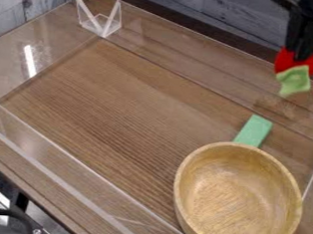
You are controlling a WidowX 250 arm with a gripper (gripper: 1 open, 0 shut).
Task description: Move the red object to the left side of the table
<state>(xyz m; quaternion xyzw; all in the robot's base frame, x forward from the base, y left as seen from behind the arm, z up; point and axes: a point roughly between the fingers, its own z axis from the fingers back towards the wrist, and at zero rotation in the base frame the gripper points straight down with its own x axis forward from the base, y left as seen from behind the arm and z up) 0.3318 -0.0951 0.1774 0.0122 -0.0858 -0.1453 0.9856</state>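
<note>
The red object, a small rounded red toy fruit with a light green leafy end hanging below it, is lifted well above the table at the upper right of the camera view. My gripper points down from the top right edge and is shut on the red object. Its dark fingers cover the fruit's upper part.
A flat light green block lies on the tabletop under the fruit. A large wooden bowl fills the lower right. Low clear acrylic walls edge the table, with a clear bracket at the far left corner.
</note>
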